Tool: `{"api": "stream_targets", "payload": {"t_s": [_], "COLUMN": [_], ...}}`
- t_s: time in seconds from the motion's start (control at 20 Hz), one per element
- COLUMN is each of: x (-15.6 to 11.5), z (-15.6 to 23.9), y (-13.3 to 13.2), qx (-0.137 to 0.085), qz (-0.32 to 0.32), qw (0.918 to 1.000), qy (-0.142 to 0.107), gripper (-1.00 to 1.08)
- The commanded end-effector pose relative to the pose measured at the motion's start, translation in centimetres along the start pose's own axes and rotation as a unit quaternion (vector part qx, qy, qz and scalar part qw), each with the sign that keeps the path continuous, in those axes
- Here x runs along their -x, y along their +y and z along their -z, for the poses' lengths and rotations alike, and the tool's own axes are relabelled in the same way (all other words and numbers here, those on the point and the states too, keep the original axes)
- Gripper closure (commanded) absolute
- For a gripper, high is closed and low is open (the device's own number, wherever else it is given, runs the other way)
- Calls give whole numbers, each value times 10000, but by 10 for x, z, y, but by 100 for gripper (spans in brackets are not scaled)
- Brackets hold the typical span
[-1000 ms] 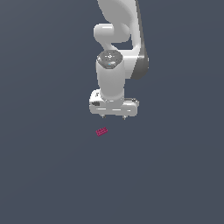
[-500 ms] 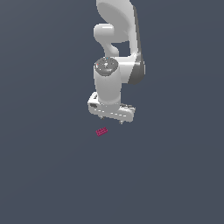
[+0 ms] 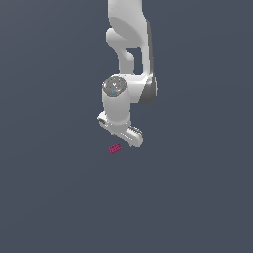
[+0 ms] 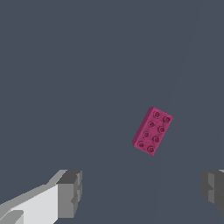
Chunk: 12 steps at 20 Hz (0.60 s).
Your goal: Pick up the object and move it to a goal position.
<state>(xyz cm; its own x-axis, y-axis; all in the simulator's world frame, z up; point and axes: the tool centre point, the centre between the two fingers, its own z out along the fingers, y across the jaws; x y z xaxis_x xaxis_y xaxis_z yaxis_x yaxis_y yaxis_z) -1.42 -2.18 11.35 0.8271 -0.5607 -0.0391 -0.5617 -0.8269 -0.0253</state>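
Note:
The object, a small magenta-pink studded brick, lies flat on the dark grey floor just below the white arm's hand in the exterior view. The wrist view shows the brick lying at a slant, ahead of the two grey fingertips and nearer the other finger than this one. My gripper is open, its fingers spread wide with nothing between them. In the exterior view the gripper hangs just above the brick, slightly toward the exterior view's right, and its fingers are mostly hidden under the hand.
A plain dark grey floor fills both views. The white arm rises straight up above the hand.
The hand has come down and shifted toward the brick, and it has turned about its vertical axis. The brick has not moved.

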Motion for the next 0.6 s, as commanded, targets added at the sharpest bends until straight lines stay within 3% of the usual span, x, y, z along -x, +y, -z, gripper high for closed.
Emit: {"api": "stream_targets", "payload": {"t_s": [0.0,0.55], "x": [-3,-14], "z": [-9,-40], "y": [6,28], "qx": [11,60], "qz": [-409,-1862], "qw": [9992,9824], "qy": [28,160], "gripper": [-92,-92]}}
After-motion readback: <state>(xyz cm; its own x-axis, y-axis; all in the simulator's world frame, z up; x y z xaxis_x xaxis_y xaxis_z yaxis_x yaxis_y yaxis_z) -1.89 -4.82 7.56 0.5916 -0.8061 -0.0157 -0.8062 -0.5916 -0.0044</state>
